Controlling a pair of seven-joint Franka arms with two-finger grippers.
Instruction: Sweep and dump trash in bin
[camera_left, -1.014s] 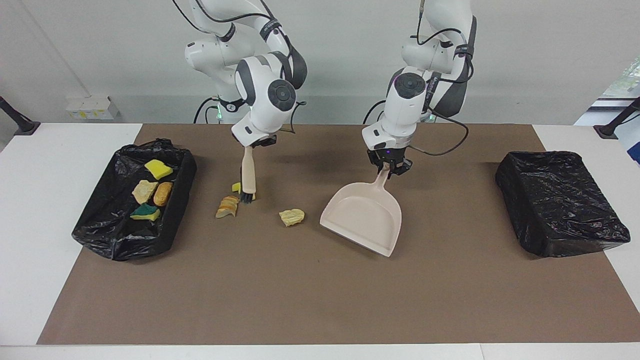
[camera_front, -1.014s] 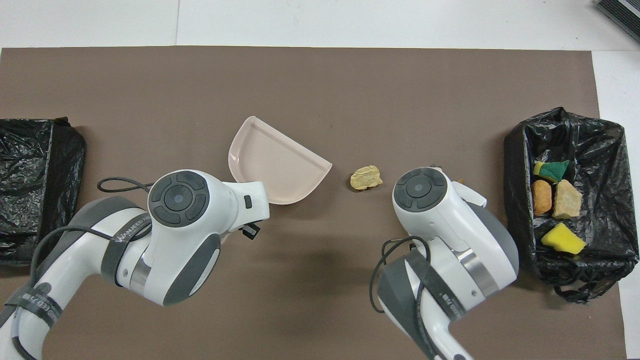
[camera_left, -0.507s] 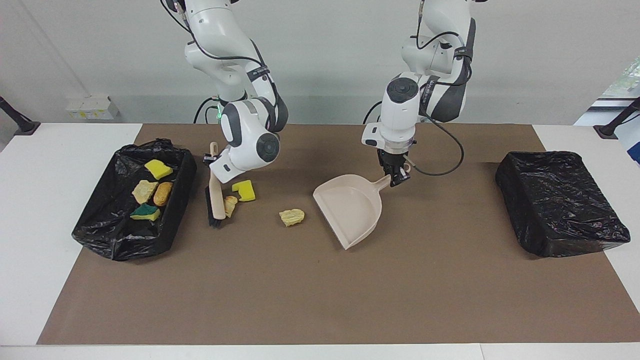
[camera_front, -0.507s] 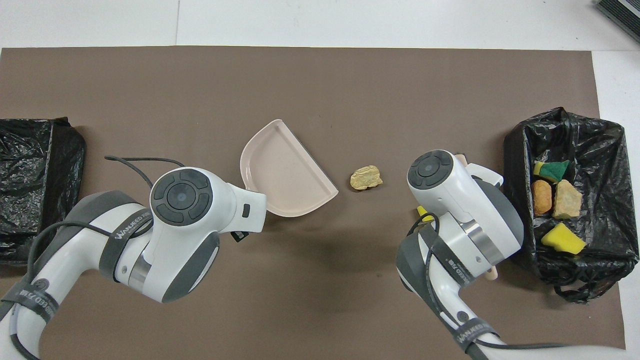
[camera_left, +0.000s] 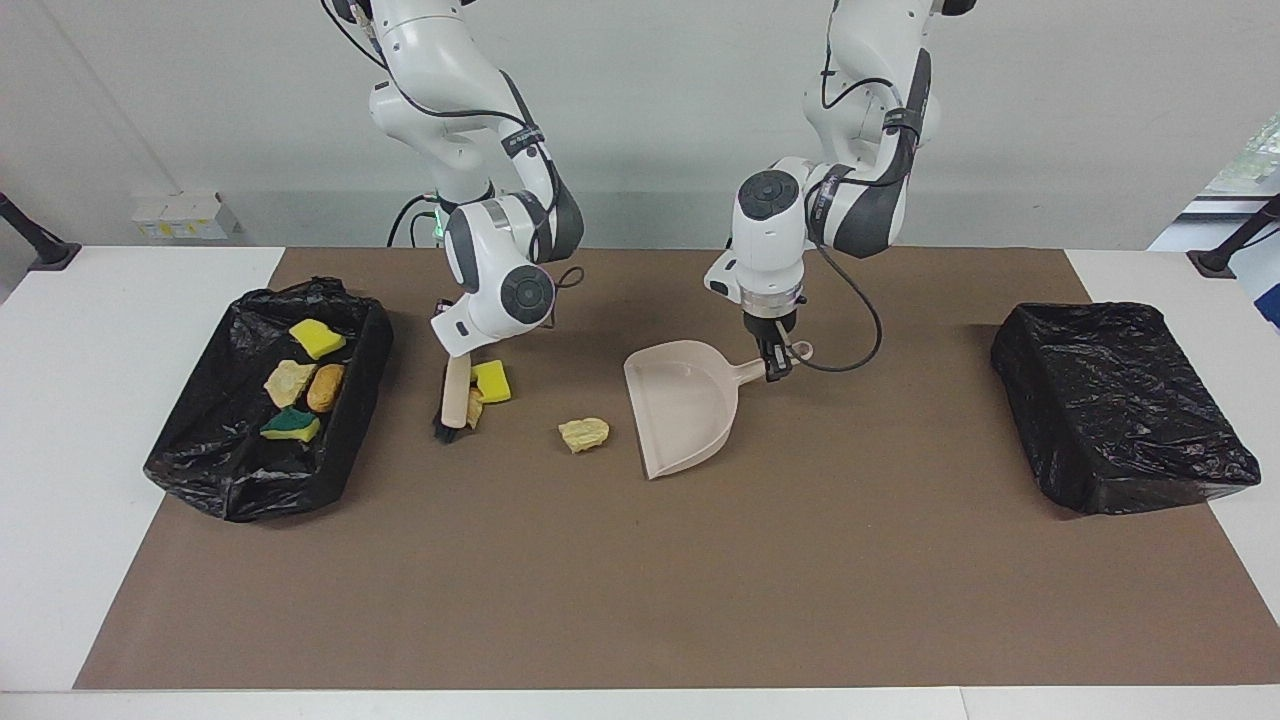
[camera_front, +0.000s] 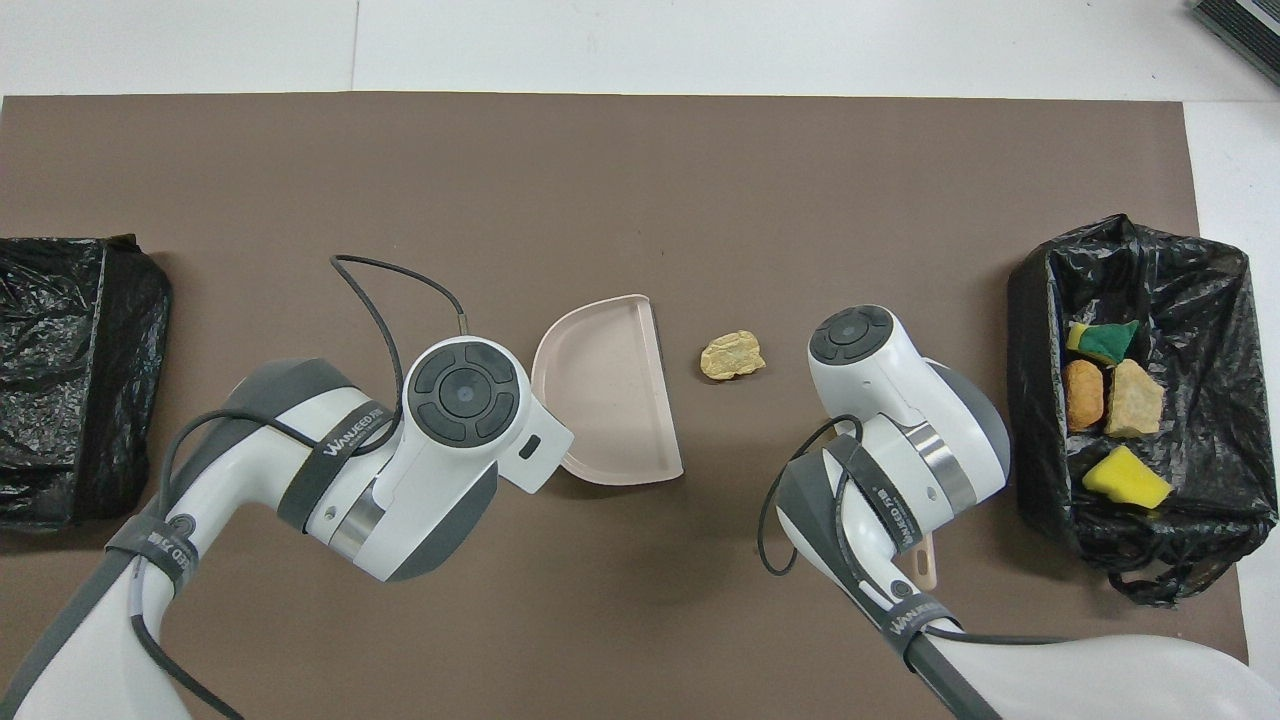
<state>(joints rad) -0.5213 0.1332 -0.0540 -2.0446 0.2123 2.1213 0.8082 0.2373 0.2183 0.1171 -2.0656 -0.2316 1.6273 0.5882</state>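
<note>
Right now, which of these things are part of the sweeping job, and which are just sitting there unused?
In the job:
- beige plastic dustpan, held by the left gripper
- beige brush, held by the right gripper
- tan lump, yellow sponge chunk and beige scrap on the mat
- black-lined bin with four scraps

Lying about:
- second black-lined bin
- brown mat

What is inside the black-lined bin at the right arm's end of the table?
Four scraps lie in the bin: a yellow sponge chunk, a tan lump, an orange-brown croquette and a green-and-yellow sponge piece. Under them, only liner shows.

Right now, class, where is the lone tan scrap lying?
The tan scrap lies on the brown mat, between the dustpan's open mouth and the brush.
</note>
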